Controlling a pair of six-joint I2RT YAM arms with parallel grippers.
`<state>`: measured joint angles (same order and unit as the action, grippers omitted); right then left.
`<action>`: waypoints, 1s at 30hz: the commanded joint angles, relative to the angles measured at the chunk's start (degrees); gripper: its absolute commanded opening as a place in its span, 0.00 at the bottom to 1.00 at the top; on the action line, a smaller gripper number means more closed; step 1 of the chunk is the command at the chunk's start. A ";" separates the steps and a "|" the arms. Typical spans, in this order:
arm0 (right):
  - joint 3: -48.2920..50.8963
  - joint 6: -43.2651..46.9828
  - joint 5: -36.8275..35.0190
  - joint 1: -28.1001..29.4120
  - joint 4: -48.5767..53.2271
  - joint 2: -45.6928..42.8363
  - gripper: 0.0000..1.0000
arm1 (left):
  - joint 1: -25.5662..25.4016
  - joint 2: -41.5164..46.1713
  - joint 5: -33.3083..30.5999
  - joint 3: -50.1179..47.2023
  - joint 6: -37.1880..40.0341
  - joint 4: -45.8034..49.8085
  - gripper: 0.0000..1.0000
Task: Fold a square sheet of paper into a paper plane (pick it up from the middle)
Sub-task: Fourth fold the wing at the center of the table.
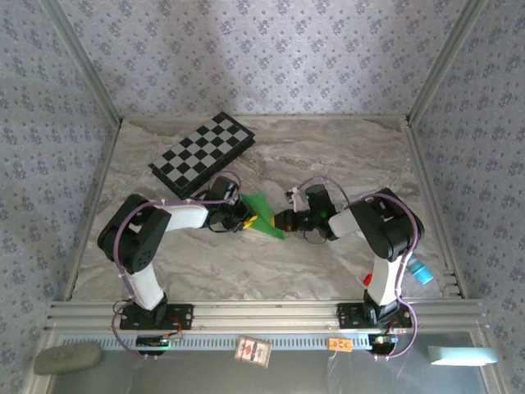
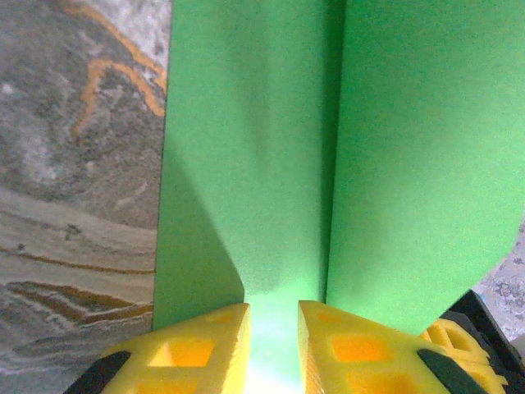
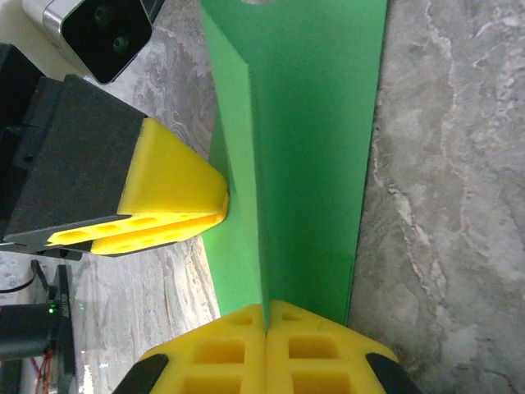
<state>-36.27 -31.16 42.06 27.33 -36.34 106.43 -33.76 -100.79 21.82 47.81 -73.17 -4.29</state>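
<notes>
The paper plane (image 3: 312, 123) is bright-green paper folded into a long narrow strip. One sharp crease runs its whole length, and the panels on either side of the crease tilt away from it. In the left wrist view the paper plane (image 2: 271, 164) shows the same upright crease, with a broad flat panel on each side and a slanted cut edge at the lower right.

The right gripper (image 3: 267, 328) has its yellow fingers (image 3: 230, 353) pressed tight together. The crease runs straight into their seam, so they pinch the fold.

The left gripper (image 2: 273, 336) has its yellow fingers (image 2: 205, 345) only a narrow slit apart, with green paper filling the gap. Seen from the right wrist, the left gripper (image 3: 223, 209) has its tips resting on the face of the paper's side panel.

From above, the paper plane (image 1: 264, 212) stands tilted between the left gripper (image 1: 244, 217) and the right gripper (image 1: 283, 220), which face each other across it. It sits over the marbled table (image 1: 328, 156), near the closest corner of the checkered board (image 1: 201, 153) and on the arms' side of it. The board lies flat and apart from the paper.
</notes>
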 commanded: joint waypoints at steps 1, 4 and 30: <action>-0.96 -0.89 0.74 -0.84 3.85 1.28 0.02 | 0.36 1.43 -0.56 0.59 1.23 1.35 0.23; -1.57 -0.49 0.92 -0.79 5.26 1.47 0.02 | 0.47 2.19 0.62 1.63 2.70 -0.59 0.24; -2.74 0.31 0.96 -0.90 8.52 2.56 0.07 | 0.45 -5.57 8.21 6.38 4.75 -10.91 0.16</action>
<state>-38.74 -31.29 44.23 26.70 -31.66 107.11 -33.47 -105.56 28.60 52.49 -69.65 -13.78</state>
